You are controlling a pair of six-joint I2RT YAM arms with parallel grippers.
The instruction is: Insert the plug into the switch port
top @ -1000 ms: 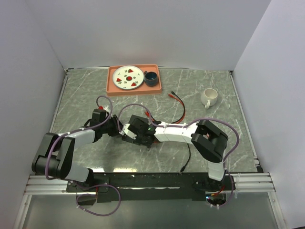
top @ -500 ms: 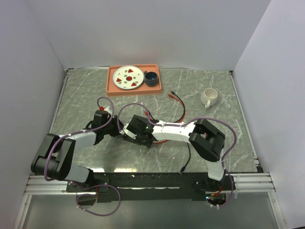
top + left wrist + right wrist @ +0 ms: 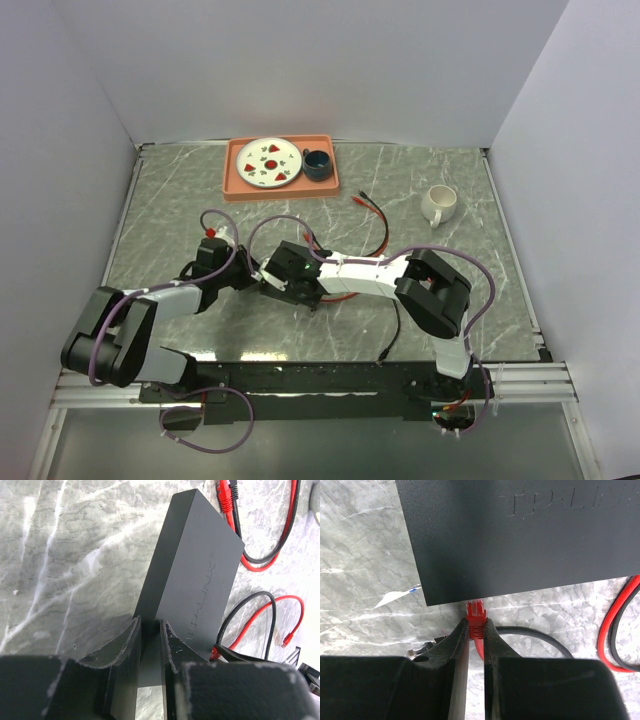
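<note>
The switch (image 3: 195, 565) is a flat matte-black slab lying on the marble table; from above it is mostly hidden under both wrists. My left gripper (image 3: 149, 630) straddles its near corner, fingers pressed on either side of the thin edge. The switch (image 3: 520, 535) also fills the top of the right wrist view. My right gripper (image 3: 476, 625) is shut on the red plug (image 3: 476, 614), whose tip sits right at the switch's near edge, slightly under its rim. I cannot see the port. In the overhead view the two grippers meet near the table's middle, left gripper (image 3: 248, 279), right gripper (image 3: 272, 281).
Red and black cables (image 3: 378, 225) loop behind and right of the switch, and a black cable (image 3: 392, 335) runs to the front edge. A clear-ended plug (image 3: 417, 651) lies beside my right fingers. An orange tray (image 3: 235, 180) with plate and cup stands far back; a white mug (image 3: 440, 203) stands right.
My left gripper has stayed almost in place at the switch's corner and its jaws have narrowed. The right gripper with the plug has shifted slightly left.
</note>
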